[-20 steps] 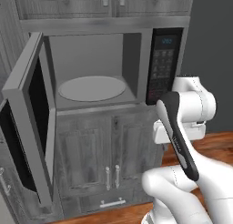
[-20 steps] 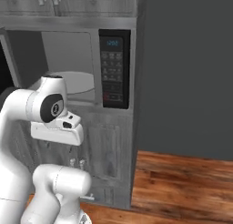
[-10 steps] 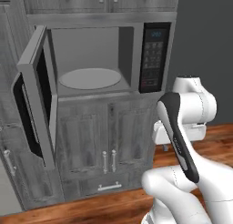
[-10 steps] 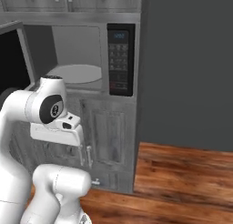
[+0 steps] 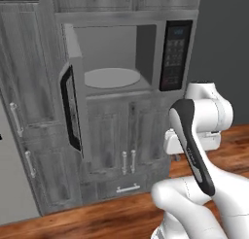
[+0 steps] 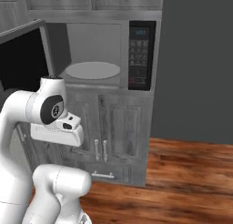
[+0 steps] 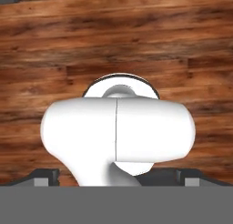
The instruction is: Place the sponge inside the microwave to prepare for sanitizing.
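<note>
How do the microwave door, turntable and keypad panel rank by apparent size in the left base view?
1. Door: looks largest, though it swings toward the camera and is seen nearly edge-on, so nearness inflates it.
2. Keypad panel: tall and narrow, but clearly larger than the turntable.
3. Turntable: wide and foreshortened, so it looks smallest.

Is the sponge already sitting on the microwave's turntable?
No, the round grey turntable inside the open microwave is bare, with nothing resting on it.

A matt grey microwave (image 5: 121, 63) with glossy black door glass (image 6: 22, 63) sits in weathered grey wood cabinets (image 5: 126, 141) above polished plank floor (image 6: 191, 173).
</note>
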{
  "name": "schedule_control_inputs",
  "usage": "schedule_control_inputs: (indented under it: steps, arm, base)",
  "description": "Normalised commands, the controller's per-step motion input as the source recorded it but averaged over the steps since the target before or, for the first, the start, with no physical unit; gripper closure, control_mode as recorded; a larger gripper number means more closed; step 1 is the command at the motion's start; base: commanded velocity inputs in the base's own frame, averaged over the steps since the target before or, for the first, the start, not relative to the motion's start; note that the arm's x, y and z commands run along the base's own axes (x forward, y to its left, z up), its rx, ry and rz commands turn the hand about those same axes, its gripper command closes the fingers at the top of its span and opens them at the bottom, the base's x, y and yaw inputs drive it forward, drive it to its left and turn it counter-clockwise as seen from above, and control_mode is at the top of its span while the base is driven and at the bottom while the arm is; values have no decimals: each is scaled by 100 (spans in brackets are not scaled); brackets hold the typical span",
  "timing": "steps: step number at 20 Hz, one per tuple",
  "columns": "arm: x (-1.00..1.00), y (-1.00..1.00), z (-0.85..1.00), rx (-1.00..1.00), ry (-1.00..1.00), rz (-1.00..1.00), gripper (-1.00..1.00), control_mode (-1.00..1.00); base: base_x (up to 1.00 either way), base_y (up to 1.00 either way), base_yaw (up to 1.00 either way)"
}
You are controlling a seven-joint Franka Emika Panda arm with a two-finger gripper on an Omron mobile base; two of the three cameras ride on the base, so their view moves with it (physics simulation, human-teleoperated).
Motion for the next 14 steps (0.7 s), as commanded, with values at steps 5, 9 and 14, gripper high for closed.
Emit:
schedule_control_inputs:
  steps: [5, 9, 14]
  arm:
    - [0, 0, 0, 0, 0, 0, -100, 100]
    - [0, 0, 0, 0, 0, 0, -100, 100]
    - [0, 0, 0, 0, 0, 0, -100, 100]
  base:
    - [0, 78, -18]
    - [-9, 71, -10]
    - [-8, 57, -7]
